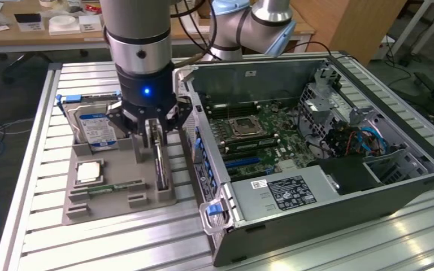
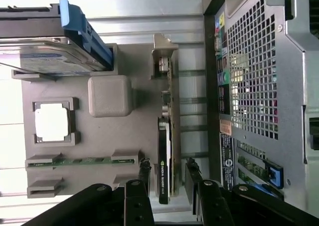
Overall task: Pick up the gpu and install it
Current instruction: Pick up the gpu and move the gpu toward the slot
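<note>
The gpu (image 1: 160, 164) stands on edge along the tray (image 1: 115, 169) edge nearest the computer case (image 1: 315, 223). The gripper (image 1: 154, 131) hangs spread directly above, straddling its long axis

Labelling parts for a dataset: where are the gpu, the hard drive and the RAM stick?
gpu (image 2: 164, 183): wrist view, its black face.
hard drive (image 1: 96, 127): exterior view, its blue label.
RAM stick (image 2: 82, 161): wrist view, its green middle.
</note>
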You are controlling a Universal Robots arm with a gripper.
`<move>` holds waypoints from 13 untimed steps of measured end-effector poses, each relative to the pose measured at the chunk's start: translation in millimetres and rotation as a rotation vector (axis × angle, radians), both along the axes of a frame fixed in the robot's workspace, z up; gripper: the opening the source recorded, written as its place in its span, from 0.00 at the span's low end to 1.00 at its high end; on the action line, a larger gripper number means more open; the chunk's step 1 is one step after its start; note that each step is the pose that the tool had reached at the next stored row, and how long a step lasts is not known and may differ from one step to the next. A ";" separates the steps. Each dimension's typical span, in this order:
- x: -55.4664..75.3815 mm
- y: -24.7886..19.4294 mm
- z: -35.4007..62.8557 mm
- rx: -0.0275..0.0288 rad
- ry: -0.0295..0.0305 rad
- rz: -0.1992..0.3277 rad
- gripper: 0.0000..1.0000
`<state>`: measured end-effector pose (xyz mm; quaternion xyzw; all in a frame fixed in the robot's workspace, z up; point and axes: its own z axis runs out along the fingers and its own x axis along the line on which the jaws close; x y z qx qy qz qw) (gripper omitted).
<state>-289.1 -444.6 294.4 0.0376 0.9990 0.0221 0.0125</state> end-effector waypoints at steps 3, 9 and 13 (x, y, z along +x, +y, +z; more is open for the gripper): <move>-0.3 0.7 -5.4 -0.0001 0.0000 0.000 0.42; -1.7 2.5 -16.4 0.0000 0.0000 0.000 0.42; -1.9 3.4 -19.0 -0.0001 0.0001 0.000 0.42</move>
